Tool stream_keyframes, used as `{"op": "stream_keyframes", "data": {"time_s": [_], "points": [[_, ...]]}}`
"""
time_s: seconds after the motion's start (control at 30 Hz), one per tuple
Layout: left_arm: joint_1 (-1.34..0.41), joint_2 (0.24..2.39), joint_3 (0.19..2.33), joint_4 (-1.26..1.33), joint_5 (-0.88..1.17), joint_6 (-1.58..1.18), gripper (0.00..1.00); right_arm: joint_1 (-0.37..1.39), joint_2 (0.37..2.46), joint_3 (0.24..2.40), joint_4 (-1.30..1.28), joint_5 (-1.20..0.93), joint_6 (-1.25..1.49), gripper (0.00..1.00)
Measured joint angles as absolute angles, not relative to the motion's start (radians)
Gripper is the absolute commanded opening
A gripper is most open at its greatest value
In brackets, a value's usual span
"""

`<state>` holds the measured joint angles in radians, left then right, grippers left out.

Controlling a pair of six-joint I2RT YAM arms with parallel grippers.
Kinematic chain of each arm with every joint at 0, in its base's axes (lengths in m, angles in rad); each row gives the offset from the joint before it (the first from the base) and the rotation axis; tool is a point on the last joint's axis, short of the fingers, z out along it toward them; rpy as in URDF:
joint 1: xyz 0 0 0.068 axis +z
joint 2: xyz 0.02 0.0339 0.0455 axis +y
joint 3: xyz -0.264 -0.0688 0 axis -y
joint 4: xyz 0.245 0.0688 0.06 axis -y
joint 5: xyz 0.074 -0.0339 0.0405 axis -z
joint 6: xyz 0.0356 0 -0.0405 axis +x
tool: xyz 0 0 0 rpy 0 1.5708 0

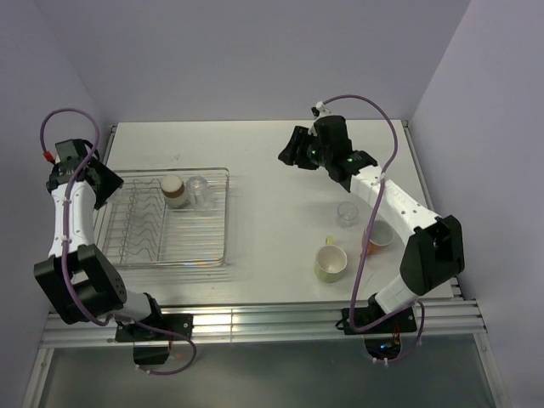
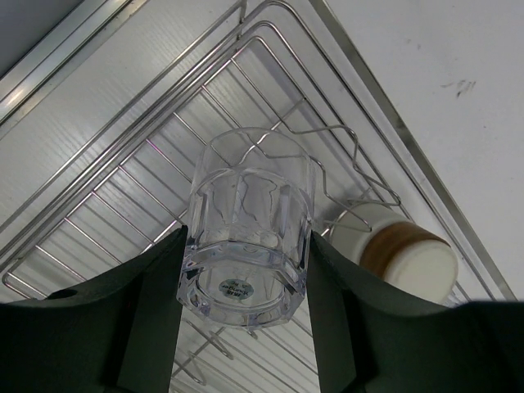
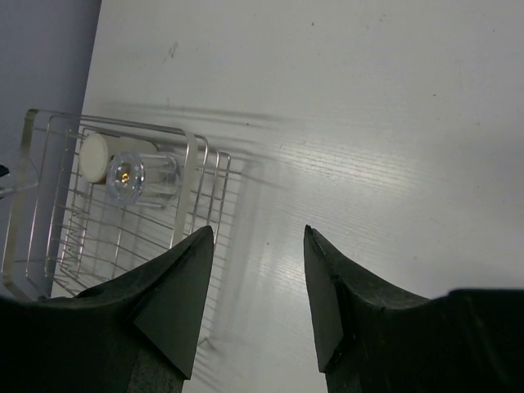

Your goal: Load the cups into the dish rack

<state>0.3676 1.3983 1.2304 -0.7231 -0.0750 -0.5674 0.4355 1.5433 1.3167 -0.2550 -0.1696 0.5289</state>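
- My right gripper (image 3: 258, 237) hangs over the white table (image 3: 368, 123), its dark jaws standing wide apart with only bare tabletop between them.
- The wire dish rack (image 3: 190, 164) sits to my left, near a purple wall (image 3: 41, 49).
- A clear glass tumbler (image 3: 135, 176) stands inside the rack at its far end.
- A cream cup (image 3: 94, 157) is touching or just beside the tumbler; whether it stands upright or upside down I cannot tell.
- A small dark mark (image 3: 172, 51) shows on the table beyond the rack.
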Motion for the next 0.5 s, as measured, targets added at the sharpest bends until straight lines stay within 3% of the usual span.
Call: {"op": "stream_keyframes", "data": {"time_s": [0.5], "points": [[0.394, 1.593, 1.278, -0.703, -0.079, -0.562, 0.00, 0.424, 1.543, 1.316, -0.255, -0.195, 0.526, 0.56]]}}
